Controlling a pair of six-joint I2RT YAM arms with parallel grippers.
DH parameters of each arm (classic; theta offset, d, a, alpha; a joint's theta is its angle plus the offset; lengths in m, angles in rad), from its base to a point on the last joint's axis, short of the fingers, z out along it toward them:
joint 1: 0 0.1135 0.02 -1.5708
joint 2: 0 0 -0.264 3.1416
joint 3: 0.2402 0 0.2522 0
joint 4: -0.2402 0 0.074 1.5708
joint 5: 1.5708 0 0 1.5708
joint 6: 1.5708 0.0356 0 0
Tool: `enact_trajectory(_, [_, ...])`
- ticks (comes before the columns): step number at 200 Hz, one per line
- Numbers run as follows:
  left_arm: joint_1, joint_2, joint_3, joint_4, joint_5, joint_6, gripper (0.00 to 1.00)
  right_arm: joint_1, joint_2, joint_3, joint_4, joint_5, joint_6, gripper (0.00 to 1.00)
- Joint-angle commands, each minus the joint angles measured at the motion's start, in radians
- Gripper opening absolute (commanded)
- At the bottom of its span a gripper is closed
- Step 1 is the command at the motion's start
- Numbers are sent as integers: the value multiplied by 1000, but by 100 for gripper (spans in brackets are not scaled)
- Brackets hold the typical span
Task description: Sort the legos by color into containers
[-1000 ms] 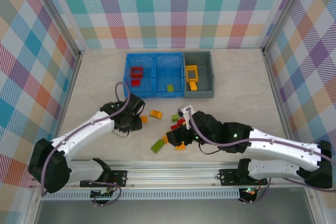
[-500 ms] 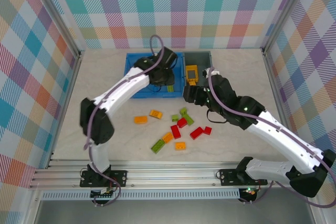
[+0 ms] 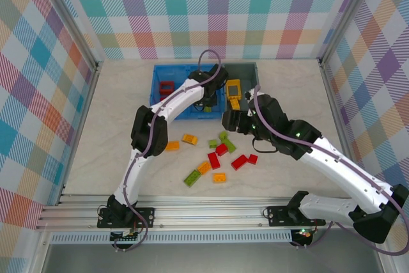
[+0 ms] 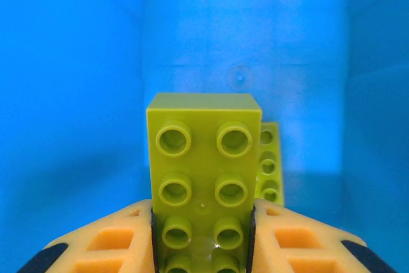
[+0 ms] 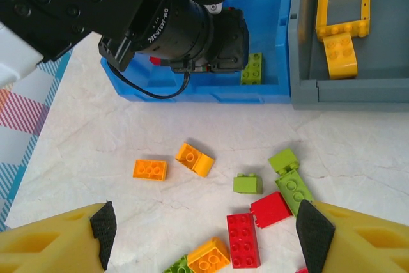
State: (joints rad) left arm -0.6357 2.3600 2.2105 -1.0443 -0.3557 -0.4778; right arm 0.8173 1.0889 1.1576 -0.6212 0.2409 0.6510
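My left gripper (image 4: 203, 225) is shut on a lime green lego (image 4: 203, 171), held inside the right compartment of the blue container (image 3: 155, 94). A second green lego (image 4: 269, 164) lies on that floor just behind it. From above, the left gripper (image 3: 206, 100) reaches over this compartment. The right gripper (image 5: 208, 231) hangs open above the loose legos, nothing between its fingers (image 5: 102, 234). Below it lie red legos (image 5: 243, 240), green legos (image 5: 247, 184) and orange legos (image 5: 150, 169). The grey container (image 5: 345, 84) holds a yellow frame (image 5: 343, 4) and a yellow brick (image 5: 340, 55).
Red legos (image 3: 166, 87) lie in the blue bin's left compartment. The loose pile (image 3: 213, 160) sits mid-table in front of the bins. Bare table lies left and right of it. Checkered walls close in three sides. The left arm's black body (image 5: 192, 36) leans over the blue bin.
Both arms have swung from the near side of the table up toward the bins. The left gripper, still holding the green lego, has shifted right into the blue bin's right compartment.
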Motion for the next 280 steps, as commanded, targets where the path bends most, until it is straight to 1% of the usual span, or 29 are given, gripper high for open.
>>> enact_trajectory(1, [10,16,35,-45,-22,-2,37,-6,-24,-18,24,-27,14,76])
enact_trajectory(11, [9,19,35,-47,-12,-8,47,-6,-24,-19,17,-28,14,76])
enact_trajectory(19, [7,18,35,-49,-10,-12,52,-7,-26,-21,14,-29,10,76])
enact_trajectory(31, [6,8,37,-49,-1,-13,57,-9,-29,-22,9,-32,4,77])
enact_trajectory(45, [3,-10,49,-47,11,-12,59,-13,-33,-21,4,-32,-2,77])
enact_trajectory(63, [-6,-39,86,-58,24,-11,59,-24,-39,-19,-2,-37,-10,77])
enact_trajectory(80, [-16,-80,112,-50,58,-14,57,-34,-39,-18,-9,-47,-23,77])
enact_trajectory(108, [-36,-180,147,-42,101,-51,51,-47,-18,-13,-24,-80,-58,75])
enact_trajectory(130, [-52,-314,104,-29,96,-82,43,-46,36,-4,-36,-135,-100,70])
enact_trajectory(141, [-60,-408,24,-2,81,-94,40,-37,79,1,-25,-182,-138,68])
enact_trajectory(161, [-66,-616,-190,58,60,-132,39,30,209,48,-24,-224,-249,68])
enact_trajectory(171, [-67,-723,-313,84,60,-153,40,51,298,83,-37,-259,-313,70])
enact_trajectory(191, [-75,-958,-573,138,82,-200,43,59,470,145,-51,-319,-438,73])
enact_trajectory(207, [-79,-1143,-766,168,112,-238,48,59,596,197,-72,-296,-535,76])
enact_trajectory(228, [-83,-1382,-980,200,184,-275,55,59,737,293,-105,-265,-624,78])
enact_trajectory(238, [-85,-1487,-1059,197,211,-291,58,59,786,337,-111,-272,-651,79])
enact_trajectory(254, [-88,-1648,-1150,155,216,-328,62,59,868,412,-127,-288,-691,80])
enact_trajectory(268, [-88,-1756,-1195,103,212,-349,64,60,947,481,-156,-291,-720,80])
enact_trajectory(280, [-87,-1825,-1211,58,206,-358,64,59,1003,524,-169,-259,-727,80])
